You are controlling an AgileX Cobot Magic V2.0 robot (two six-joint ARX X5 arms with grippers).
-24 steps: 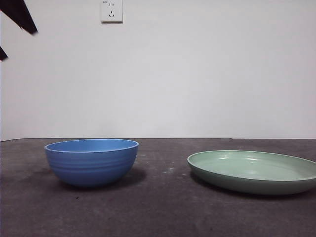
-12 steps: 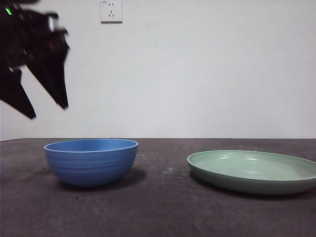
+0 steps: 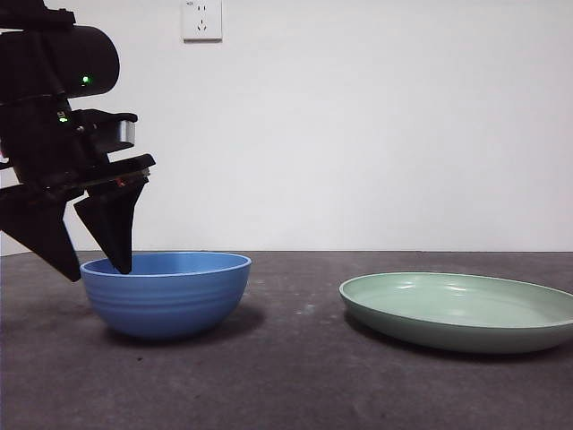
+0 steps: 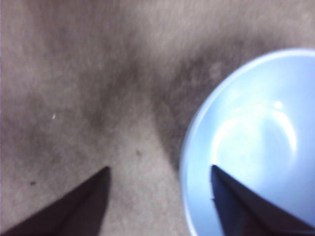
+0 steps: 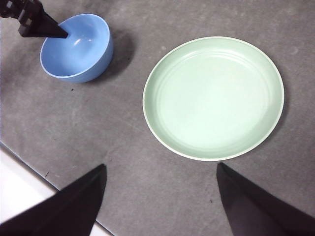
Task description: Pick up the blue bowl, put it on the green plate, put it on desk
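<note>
I am bringing the left gripper down over the near-side rim of the blue bowl, jaws spread apart: one tip is sitting inside the bowl just past the rim, the other is hanging outside the wall. The bowl is standing upright on the desk, well apart from the green plate, which is lying flat on the same surface. In the left wrist view the bowl rim is passing between the two jaws, nearer the inner one. For a sound grasp I am judging that the arm needs to go a little lower so both tips overlap the wall, then close squarely on it; a shallow pinch on this smooth surface could slip or tip the bowl. The right gripper is waiting high above the plate, jaws also apart, holding nothing. Both the bowl and the plate are showing bare interiors, nothing in either.
</note>
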